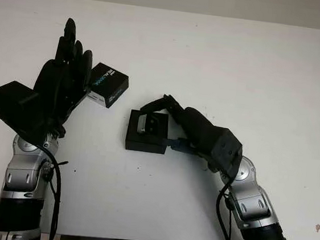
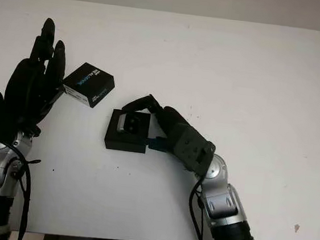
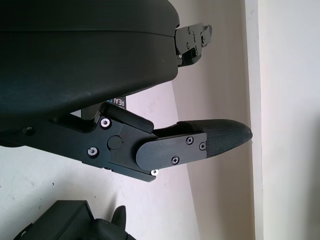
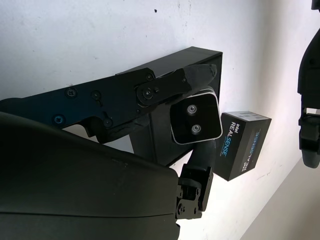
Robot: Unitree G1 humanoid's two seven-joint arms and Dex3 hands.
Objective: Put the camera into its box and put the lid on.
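Black fingers of the right hand (image 1: 160, 109) pinch the camera (image 4: 195, 116), a small silver-white block with two round lenses on its face, and hold it over the open black box (image 1: 146, 132). In the right wrist view one finger lies across the top of the camera and another comes up from beneath it, with the box's dark interior directly behind. Seen from the head, the camera sits low at the far part of the box's opening; whether it touches the box floor cannot be told. The box stands on the white worktop (image 1: 234, 70) near its middle, with the right forearm reaching in from the near right.

Just beyond the box and to its left lies the lid (image 1: 108, 85), a black piece printed with REALSENSE lettering, tilted at an angle on the worktop. The left hand (image 1: 68, 64) is raised beside the lid, open and holding nothing, fingers pointing away from the robot.
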